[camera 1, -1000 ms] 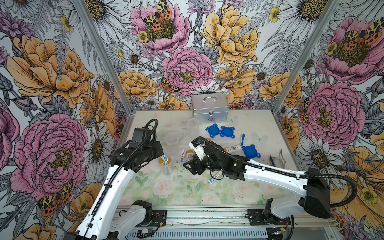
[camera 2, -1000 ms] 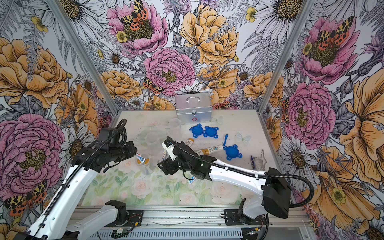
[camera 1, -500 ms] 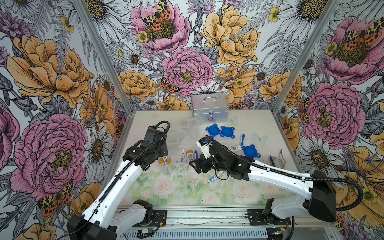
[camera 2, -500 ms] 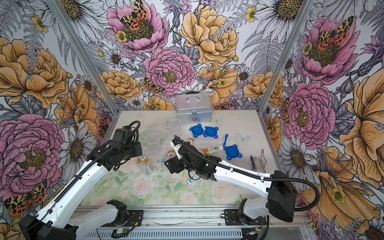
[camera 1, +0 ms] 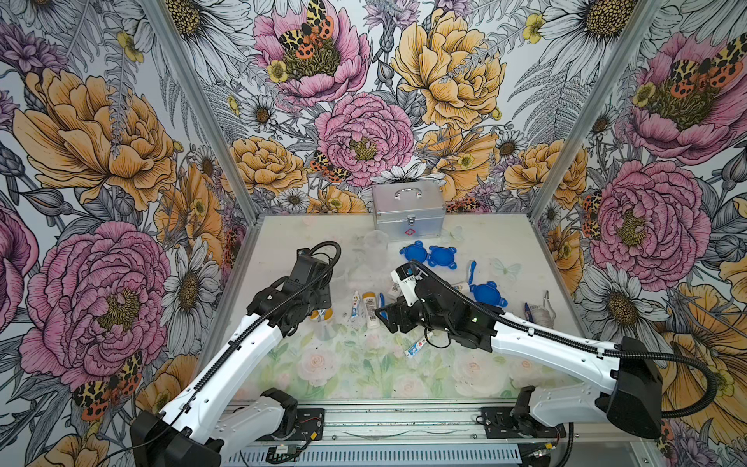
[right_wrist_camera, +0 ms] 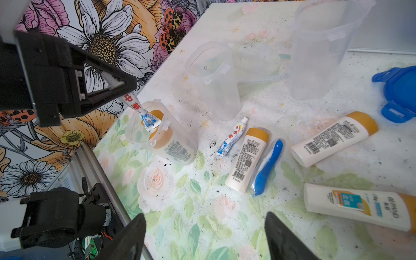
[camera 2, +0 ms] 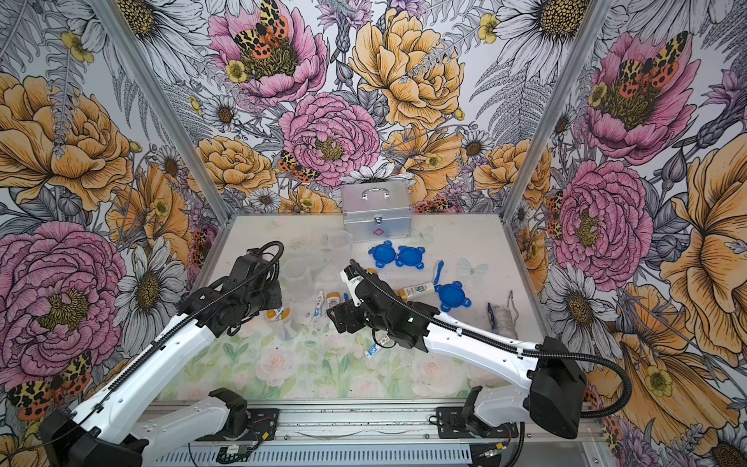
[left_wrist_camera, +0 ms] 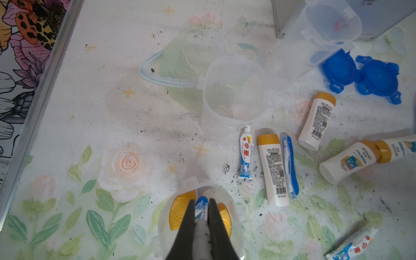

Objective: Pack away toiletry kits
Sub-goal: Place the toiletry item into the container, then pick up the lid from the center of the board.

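Now | left end effector (right_wrist_camera: pixel 131 89) clamps tube (right_wrist_camera: pixel 139 110) | plainest from right wrist | right end effector (right_wrist_camera: pixel 203 216) wide, empty

This is a staged robot test cell in a lab, not a lived-in room. Flat panels printed with oversized flowers and moths (camera 1: pixel 364 121) rise behind the silver case (camera 1: pixel 408 210), joined by bare aluminium posts (camera 1: pixel 207 113). They box in a small tabletop (camera 1: pixel 364 364). At the edge opposite the case, the left arm (camera 1: pixel 226 356) and right arm (camera 1: pixel 558 347) are bolted to a slotted metal rail (camera 1: pixel 404 420) with exposed wiring.
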`<act>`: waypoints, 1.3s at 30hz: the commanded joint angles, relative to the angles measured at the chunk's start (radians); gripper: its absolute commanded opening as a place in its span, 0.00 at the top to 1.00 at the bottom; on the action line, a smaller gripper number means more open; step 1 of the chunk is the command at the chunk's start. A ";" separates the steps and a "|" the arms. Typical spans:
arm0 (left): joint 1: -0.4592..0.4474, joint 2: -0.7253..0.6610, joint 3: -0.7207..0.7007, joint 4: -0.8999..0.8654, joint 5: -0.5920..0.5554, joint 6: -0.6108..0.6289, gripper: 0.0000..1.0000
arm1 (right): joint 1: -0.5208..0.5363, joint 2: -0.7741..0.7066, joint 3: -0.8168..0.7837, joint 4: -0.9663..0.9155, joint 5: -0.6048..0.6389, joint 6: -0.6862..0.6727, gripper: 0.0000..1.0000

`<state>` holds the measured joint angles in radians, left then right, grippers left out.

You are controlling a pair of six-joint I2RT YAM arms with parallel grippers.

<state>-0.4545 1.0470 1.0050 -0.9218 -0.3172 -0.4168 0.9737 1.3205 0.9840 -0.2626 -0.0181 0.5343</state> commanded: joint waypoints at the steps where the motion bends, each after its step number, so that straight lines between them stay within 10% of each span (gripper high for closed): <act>1: -0.007 -0.030 -0.012 -0.047 -0.039 -0.022 0.98 | -0.005 -0.014 -0.014 -0.003 0.019 0.005 0.18; 9: -0.031 -0.009 -0.045 -0.049 -0.040 -0.043 0.92 | -0.012 -0.023 -0.020 -0.004 0.023 0.000 0.17; 16: -0.045 -0.011 -0.033 -0.051 -0.029 -0.053 0.47 | -0.036 -0.064 -0.050 -0.018 0.044 0.008 0.17; 24: -0.047 -0.032 0.027 -0.089 -0.005 -0.074 0.40 | -0.123 -0.103 -0.068 -0.162 0.108 0.064 0.17; 31: -0.084 -0.025 0.125 -0.164 0.153 -0.102 0.03 | -0.355 -0.033 -0.031 -0.456 0.020 0.119 0.13; 39: -0.227 0.044 0.202 -0.165 0.202 -0.161 0.01 | -0.412 0.133 0.029 -0.528 -0.045 0.137 0.07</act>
<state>-0.6476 1.0721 1.1645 -1.0786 -0.1558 -0.5518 0.5678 1.4155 0.9527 -0.7483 -0.0223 0.6495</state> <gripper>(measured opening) 0.987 0.931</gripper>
